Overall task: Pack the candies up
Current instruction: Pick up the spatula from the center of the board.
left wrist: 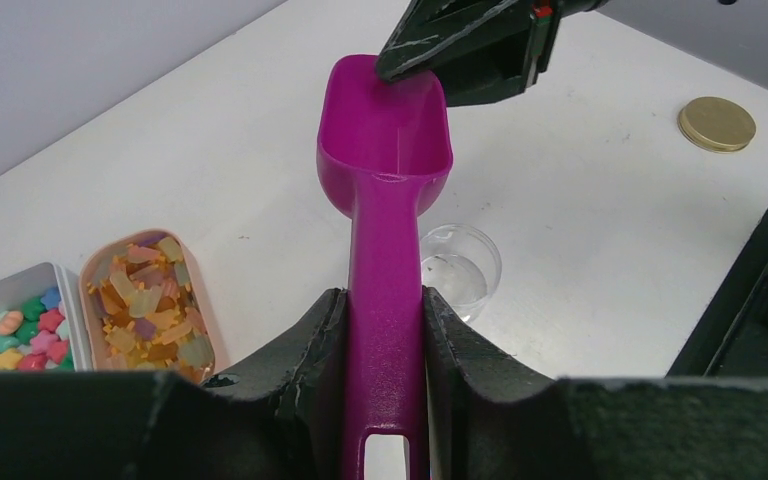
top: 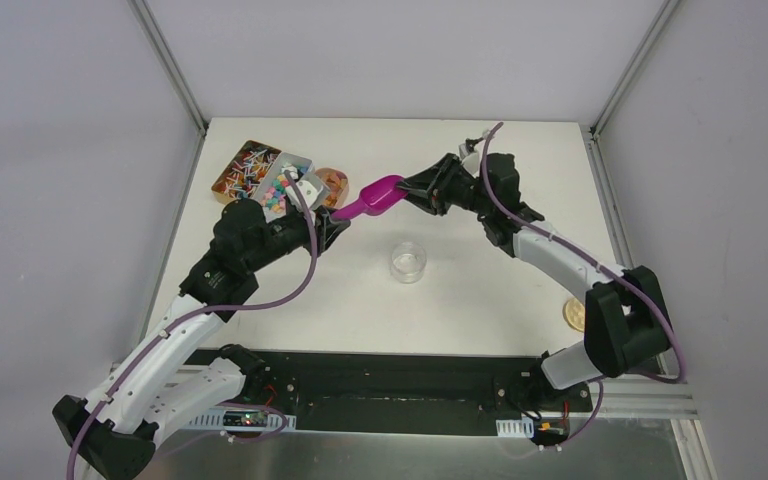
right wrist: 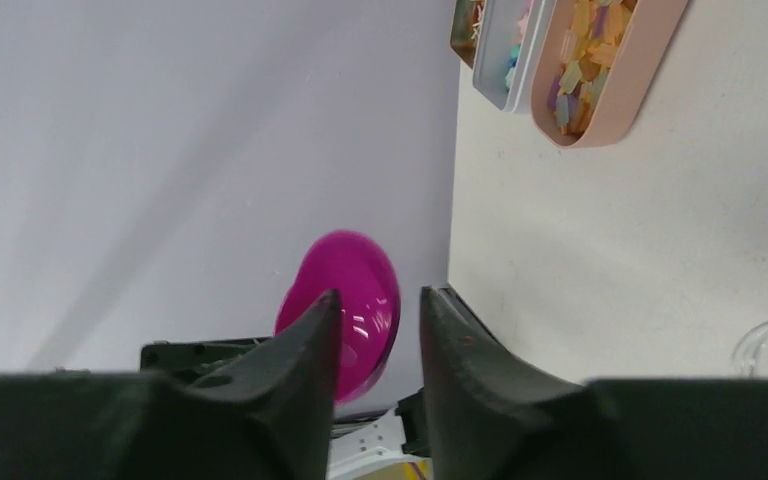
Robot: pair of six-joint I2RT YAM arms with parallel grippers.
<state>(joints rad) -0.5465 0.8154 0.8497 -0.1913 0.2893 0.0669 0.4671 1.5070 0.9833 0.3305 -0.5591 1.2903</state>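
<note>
Left gripper (left wrist: pixel 385 315) clenches the scoop (left wrist: pixel 385 130) handle, long axis aimed at the right gripper (right wrist: pixel 378 305), away from candies (left wrist: pixel 150 300) lying nearer our left arm; right's grip we cannot tell.

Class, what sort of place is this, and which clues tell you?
Probably a robotics lab test cell: left arm and right arm bolted to a white table, plain panels in metal frame, candies in trays.

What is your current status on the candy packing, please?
Left gripper shut on scoop handle. Right gripper at scoop bowl, grip unclear. Scoop empty; candies in trays. Jar open, unobstructed.
</note>
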